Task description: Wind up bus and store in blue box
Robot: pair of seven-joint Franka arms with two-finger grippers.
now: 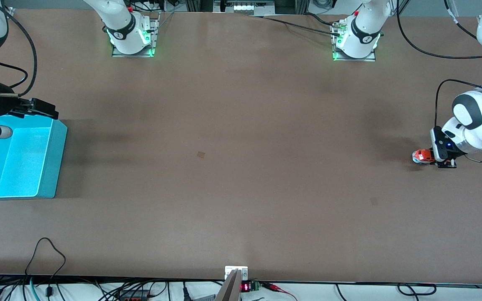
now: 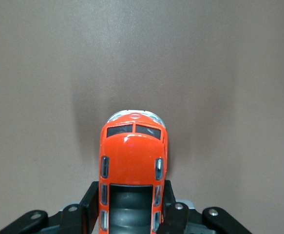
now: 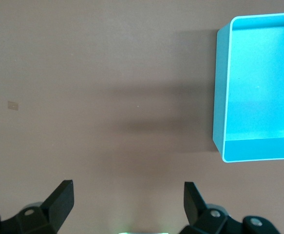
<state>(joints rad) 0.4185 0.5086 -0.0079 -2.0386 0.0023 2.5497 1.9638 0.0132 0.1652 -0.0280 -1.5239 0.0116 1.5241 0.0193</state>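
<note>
The small orange-red bus (image 1: 421, 156) is at the table surface near the left arm's end. My left gripper (image 1: 432, 158) is shut on it. In the left wrist view the black fingers (image 2: 89, 200) press both sides of the bus (image 2: 132, 151) at its rear half, and its front points away from the gripper (image 2: 130, 189). The blue box (image 1: 55, 159) stands open and empty at the right arm's end. My right gripper (image 1: 45, 109) is open and empty in the air beside the box's corner. In the right wrist view the gripper (image 3: 128, 187) is over bare table, with the box (image 3: 219, 97) to one side.
The brown table (image 1: 232, 138) stretches bare between the bus and the box. Both arm bases (image 1: 130, 35) stand along the edge farthest from the front camera. Cables and a small display (image 1: 245, 286) lie along the nearest edge.
</note>
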